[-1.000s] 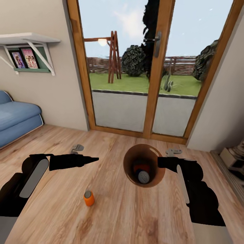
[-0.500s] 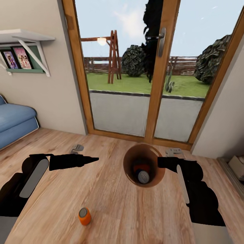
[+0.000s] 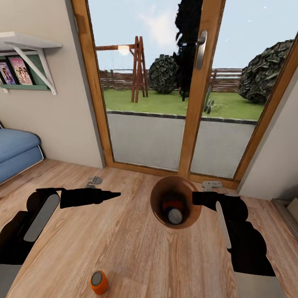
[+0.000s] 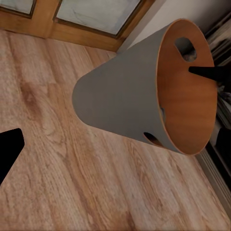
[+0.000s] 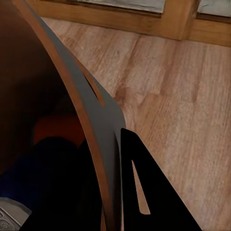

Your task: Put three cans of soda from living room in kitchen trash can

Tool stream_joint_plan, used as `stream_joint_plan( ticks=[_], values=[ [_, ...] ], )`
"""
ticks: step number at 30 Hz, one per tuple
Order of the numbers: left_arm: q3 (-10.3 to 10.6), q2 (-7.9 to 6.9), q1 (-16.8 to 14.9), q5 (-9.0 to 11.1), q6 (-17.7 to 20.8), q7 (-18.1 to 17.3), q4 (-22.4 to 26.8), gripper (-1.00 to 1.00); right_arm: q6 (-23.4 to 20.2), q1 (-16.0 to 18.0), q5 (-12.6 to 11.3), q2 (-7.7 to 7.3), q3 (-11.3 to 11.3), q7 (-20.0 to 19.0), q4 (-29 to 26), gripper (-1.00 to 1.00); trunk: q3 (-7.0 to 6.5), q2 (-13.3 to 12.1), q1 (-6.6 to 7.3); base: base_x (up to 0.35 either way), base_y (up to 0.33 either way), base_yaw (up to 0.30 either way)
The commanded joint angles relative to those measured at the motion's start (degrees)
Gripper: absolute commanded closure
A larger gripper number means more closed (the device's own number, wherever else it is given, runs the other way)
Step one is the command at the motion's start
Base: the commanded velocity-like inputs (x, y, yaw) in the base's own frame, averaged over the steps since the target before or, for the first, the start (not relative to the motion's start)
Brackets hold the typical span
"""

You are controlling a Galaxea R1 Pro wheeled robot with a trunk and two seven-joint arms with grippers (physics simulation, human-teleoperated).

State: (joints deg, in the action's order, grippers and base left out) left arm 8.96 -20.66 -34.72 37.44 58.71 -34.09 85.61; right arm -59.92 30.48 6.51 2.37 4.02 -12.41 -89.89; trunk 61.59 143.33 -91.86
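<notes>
nearest me, one orange can (image 3: 99, 282) lies on the plank floor (image 3: 136, 252) below my left gripper (image 3: 116, 193), whose tips are spread wide and empty. my right gripper (image 3: 195, 198) clamps the rim of the brown trash can (image 3: 159, 209), held off the floor, an orange can (image 3: 173, 205) and a dark blue can (image 3: 175, 216) inside. beyond stand the wood-framed glass doors (image 3: 194, 103).

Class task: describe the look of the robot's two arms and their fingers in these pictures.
Both arms are matte black with rounded, bulky segments. The left arm and right arm each carry a long light-grey panel. The fingers are flat black blades tapering to points. No cables or markings show.
</notes>
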Motion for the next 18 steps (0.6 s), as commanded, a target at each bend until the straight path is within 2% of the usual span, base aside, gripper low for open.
stream_joint_plan(
  ticks=[1, 7, 18],
  values=[
    [0.00, 0.00, 0.02, 0.00, 0.00, -0.01, 0.00, -1.00, -0.08, 0.02, -1.06, 0.01, 0.01, -0.34, -0.02, 1.00, -0.01, 0.00, 0.01, 0.013, 0.000, 0.000],
    [0.00, 0.00, 0.01, 0.04, -0.01, -0.01, 0.00, -1.00, -0.08, 0.02, -1.06, 0.09, 0.04, -0.34, -0.02, 1.00, 0.07, 0.00, 0.01, 0.002, 0.000, 0.000],
    [0.00, 0.00, 0.03, 0.02, -0.05, 0.03, 0.00, -1.00, -0.08, 0.02, -1.06, 0.01, 0.50, -0.34, -0.02, 1.00, 1.02, 0.00, 0.01, 0.000, 0.000, 0.000]
  ],
)
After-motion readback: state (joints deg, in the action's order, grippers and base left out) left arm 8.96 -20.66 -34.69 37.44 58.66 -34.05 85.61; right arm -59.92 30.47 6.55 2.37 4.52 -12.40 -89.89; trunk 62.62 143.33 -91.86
